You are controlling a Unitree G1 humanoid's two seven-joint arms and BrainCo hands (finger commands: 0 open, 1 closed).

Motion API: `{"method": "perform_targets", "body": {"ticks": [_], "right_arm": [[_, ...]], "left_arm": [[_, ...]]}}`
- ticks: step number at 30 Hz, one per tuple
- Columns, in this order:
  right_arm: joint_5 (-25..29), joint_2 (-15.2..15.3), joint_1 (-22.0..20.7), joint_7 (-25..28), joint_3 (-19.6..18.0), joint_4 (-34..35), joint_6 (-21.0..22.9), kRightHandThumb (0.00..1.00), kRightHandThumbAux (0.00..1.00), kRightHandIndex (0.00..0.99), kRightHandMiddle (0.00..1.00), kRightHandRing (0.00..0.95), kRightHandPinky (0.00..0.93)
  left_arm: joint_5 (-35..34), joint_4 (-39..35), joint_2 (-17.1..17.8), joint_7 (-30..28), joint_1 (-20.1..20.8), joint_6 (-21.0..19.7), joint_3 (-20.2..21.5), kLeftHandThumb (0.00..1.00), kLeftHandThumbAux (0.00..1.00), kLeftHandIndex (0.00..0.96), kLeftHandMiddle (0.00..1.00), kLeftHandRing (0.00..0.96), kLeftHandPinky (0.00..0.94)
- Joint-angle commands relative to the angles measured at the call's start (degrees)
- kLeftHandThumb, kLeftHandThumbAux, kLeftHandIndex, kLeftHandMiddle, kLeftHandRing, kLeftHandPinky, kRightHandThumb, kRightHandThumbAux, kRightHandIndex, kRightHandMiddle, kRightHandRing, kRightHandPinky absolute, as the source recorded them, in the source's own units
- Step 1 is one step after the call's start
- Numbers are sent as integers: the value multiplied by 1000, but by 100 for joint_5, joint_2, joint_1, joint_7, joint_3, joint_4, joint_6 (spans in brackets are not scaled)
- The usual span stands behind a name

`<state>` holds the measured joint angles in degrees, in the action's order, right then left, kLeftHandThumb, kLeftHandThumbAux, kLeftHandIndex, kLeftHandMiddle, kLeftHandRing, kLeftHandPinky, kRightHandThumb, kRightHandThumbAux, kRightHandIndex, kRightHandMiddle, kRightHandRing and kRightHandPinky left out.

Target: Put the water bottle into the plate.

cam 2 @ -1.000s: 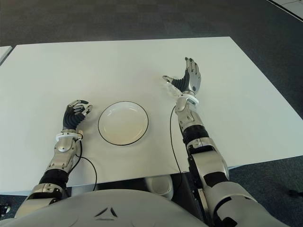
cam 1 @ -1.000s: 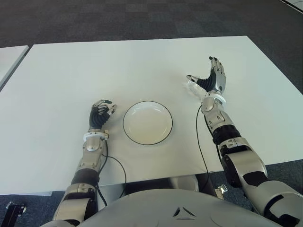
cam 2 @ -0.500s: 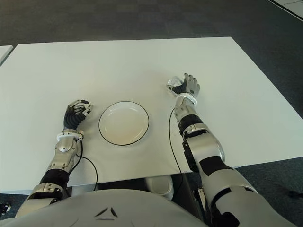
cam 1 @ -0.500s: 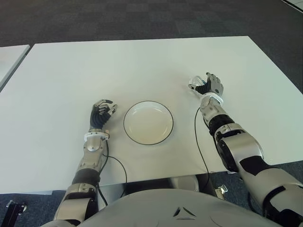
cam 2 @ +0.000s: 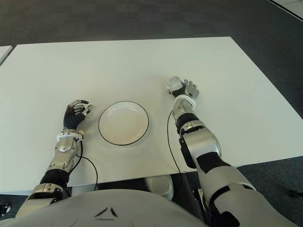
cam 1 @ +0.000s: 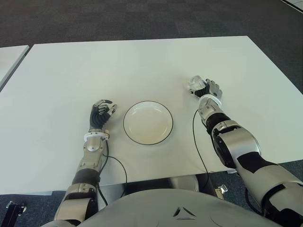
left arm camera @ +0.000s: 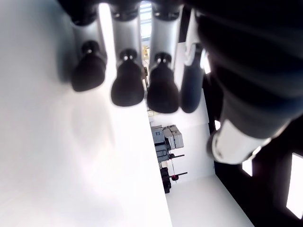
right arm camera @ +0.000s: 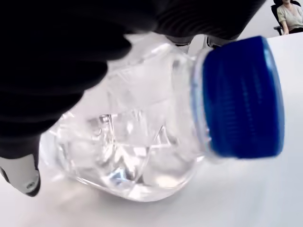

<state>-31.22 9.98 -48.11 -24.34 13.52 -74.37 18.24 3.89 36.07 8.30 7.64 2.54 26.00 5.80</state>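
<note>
At the water bottle (right arm camera: 142,137), the right hand (cam 1: 208,90) has its fingers still open by the clear body, blue cap (right arm camera: 244,97) poking out past them. The plate (cam 1: 148,122) sits well apart toward the left hand (cam 1: 101,113), which shows curled and empty beside it. Thin, crumpled plastic looks light and slippery; gripping mid-body seems safest.

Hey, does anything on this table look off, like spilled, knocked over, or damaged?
Only the water bottle: its clear wall looks creased and dented, and it lies on its side on the white table, under the right hand. No spill shows. The plate sits empty, and the left hand is beside it, on its left.
</note>
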Motion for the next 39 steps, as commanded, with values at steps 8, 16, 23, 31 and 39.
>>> {"method": "perform_targets", "body": {"ticks": [8, 16, 23, 31, 39], "right_arm": [[-79, -36, 22, 1082, 419, -291, 356, 252, 594, 0, 0, 0, 0], [-119, 7, -24, 1495, 634, -297, 467, 201, 639, 80, 2, 0, 0], [-191, 44, -45, 1420, 794, -275, 474, 197, 707, 471, 162, 87, 57], [133, 70, 11, 975, 470, -237, 380, 621, 724, 443, 433, 406, 440], [468, 15, 61, 533, 27, -221, 167, 687, 725, 437, 709, 700, 731]], "left_arm": [[23, 116, -105, 42, -246, -329, -34, 705, 719, 437, 782, 771, 754], [-34, 116, -116, 0, -245, -350, -16, 704, 719, 437, 782, 770, 757], [-46, 108, -116, -10, -228, -378, -13, 703, 719, 437, 783, 773, 763], [-66, 21, -140, 24, -243, -431, -10, 704, 719, 437, 779, 769, 751], [-76, 13, -131, 19, -232, -507, 14, 704, 719, 437, 766, 754, 735]]}}
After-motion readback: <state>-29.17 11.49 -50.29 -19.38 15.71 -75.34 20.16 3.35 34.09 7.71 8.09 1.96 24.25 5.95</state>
